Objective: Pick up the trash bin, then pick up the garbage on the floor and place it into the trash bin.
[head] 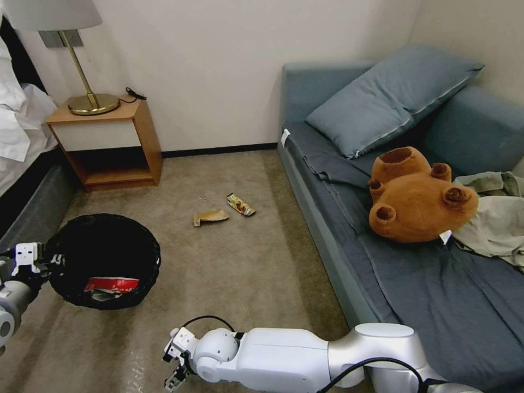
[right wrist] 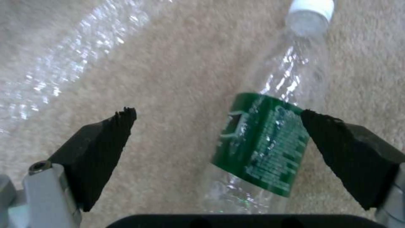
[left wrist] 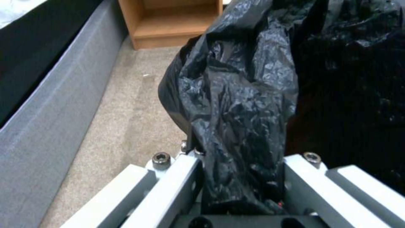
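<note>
The trash bin (head: 103,262), lined with a glossy black bag, hangs at the left just above the carpet. My left gripper (head: 50,261) is shut on its rim; up close the liner (left wrist: 240,104) is bunched between the fingers of the left gripper (left wrist: 240,177). A red snack packet (head: 112,285) lies inside. On the carpet farther off lie a tan paper scrap (head: 209,216) and a candy wrapper (head: 240,204). My right gripper (head: 176,374) points down at the floor, low in front. It stands open (right wrist: 216,112) over a clear bottle (right wrist: 270,139) with a green label, which lies close to one finger (right wrist: 350,152).
A wooden nightstand (head: 109,142) with a brass lamp (head: 90,101) stands at the back left, beside a bed (head: 27,191). A blue-grey sofa (head: 327,234) runs along the right, carrying a pillow, a brown plush bear (head: 417,196) and an olive garment (head: 496,218). Open carpet lies between.
</note>
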